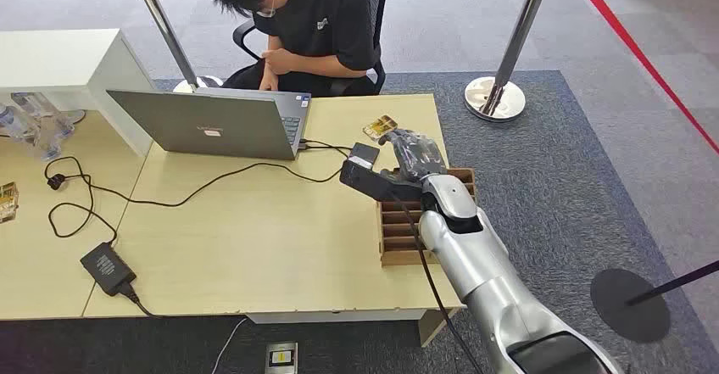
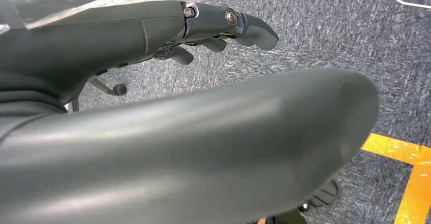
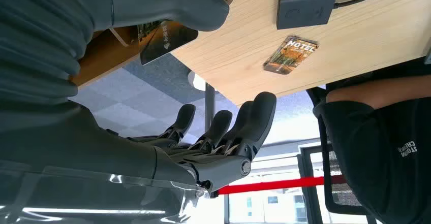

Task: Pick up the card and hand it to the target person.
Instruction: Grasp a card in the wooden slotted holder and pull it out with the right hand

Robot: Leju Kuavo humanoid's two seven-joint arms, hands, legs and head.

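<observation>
Even bright indoor light; soft shadows; wrist foregrounds blurred.

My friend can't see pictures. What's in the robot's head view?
The robot's silver right arm reaches over a wooden table, its right hand above a slotted wooden card box. A hotel card lies beyond it, near an open laptop and a seated person.

The counter [image 1: 254,247] is pale wood grain with a matt finish. The rack [image 1: 398,230] looks like brown cardboard or thin wood. The card [image 3: 290,55] is glossy and printed. The right arm [image 1: 483,272] is smooth silver metal, its hand [image 1: 415,155] dark matt plastic. The carpet [image 1: 543,162] is rough grey cloth. The posts [image 1: 519,26] are polished metal.
</observation>
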